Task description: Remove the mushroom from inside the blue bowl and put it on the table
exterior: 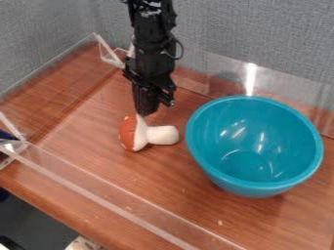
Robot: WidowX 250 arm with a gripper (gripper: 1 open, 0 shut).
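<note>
The mushroom [144, 134] lies on its side on the table [78, 117], reddish-orange cap to the left and cream stem pointing right toward the blue bowl [255, 145]. The bowl stands upright just right of it with nothing inside. My gripper [148, 106] points straight down right above the mushroom. Its dark fingers are shut together with nothing between them, and their tips end just over the cap and stem.
A clear acrylic wall [92, 190] runs along the table's front and left edges, and another panel [268, 80] stands behind the bowl. A grey fabric backdrop rises behind the arm. Bare wood lies left of and in front of the mushroom.
</note>
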